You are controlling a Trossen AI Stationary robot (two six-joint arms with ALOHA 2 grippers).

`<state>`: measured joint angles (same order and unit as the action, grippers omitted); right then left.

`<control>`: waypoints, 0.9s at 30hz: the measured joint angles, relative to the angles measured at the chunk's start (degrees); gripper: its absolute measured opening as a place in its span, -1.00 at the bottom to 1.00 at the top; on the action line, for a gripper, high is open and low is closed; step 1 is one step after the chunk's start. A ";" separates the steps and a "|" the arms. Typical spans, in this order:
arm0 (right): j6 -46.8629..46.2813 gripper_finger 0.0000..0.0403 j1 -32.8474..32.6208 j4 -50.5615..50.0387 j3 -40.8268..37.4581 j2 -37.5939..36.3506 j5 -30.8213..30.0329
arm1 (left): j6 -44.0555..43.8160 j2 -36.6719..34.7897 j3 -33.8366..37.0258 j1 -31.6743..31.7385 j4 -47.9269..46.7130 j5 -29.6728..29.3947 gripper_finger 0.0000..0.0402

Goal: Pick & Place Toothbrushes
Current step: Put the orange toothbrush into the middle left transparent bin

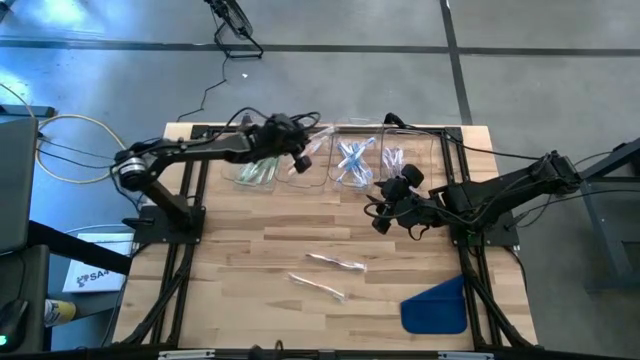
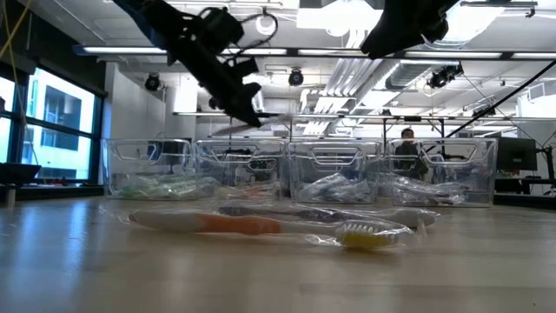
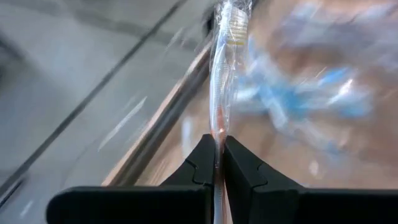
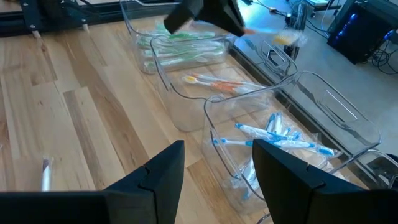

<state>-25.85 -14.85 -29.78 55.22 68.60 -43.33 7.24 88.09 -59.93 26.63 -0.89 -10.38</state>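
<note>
My left gripper (image 1: 300, 152) is shut on a clear-wrapped toothbrush with an orange handle (image 3: 222, 74), high over the row of clear bins (image 1: 330, 185) at the table's far edge. The bins hold green (image 4: 180, 50), orange (image 4: 214, 82) and blue toothbrushes (image 4: 273, 140). Two more wrapped toothbrushes (image 1: 335, 263) (image 1: 316, 287) lie flat on the bare wood in the middle; the low view shows the orange one (image 2: 261, 225) closest. My right gripper (image 4: 214, 174) hangs open above the table, just in front of the blue bin, with nothing between its fingers. My left gripper pinches the toothbrush's orange handle (image 3: 218, 134) between its two fingers. The brush runs on straight ahead along the line of the fingers, its yellowish head (image 3: 235, 28) at the far end. The fingers slant down toward the far edge. The brush is lifted clear above the bins.
A blue flat cloth-like piece (image 1: 436, 306) lies at the near right corner. The black frame rails (image 1: 185, 250) run along both sides of the table. Bare wood lies between the bins and the two loose toothbrushes. A person (image 2: 407, 143) shows far behind the bins.
</note>
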 joint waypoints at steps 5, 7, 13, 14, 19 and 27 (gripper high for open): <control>-0.01 -0.09 0.02 0.00 0.00 -0.02 0.20 | -3.83 3.17 -3.12 0.00 -5.71 -4.98 -0.96; 0.09 -0.09 0.02 -0.04 0.00 -0.02 0.22 | -5.35 3.91 -3.18 0.00 -5.41 -4.98 -0.96; 0.03 -0.09 0.02 -0.05 0.00 -0.02 0.26 | -7.49 5.87 -3.18 0.00 -5.65 -5.61 -0.96; 0.02 -0.09 0.02 -0.04 0.00 -0.02 0.28 | -7.58 6.10 -3.18 0.00 -5.65 -5.68 -0.96; 0.00 -0.09 0.02 -0.05 0.00 -0.02 0.31 | -7.77 7.60 -3.18 0.00 -5.73 -5.72 -0.96; 0.00 -0.09 0.02 -0.07 0.00 -0.02 0.39 | -8.96 8.10 -3.18 0.00 -7.01 -5.72 -0.94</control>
<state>-25.85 -14.83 -29.85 55.22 68.58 -42.94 -1.72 96.18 -63.11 26.63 -7.90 -16.09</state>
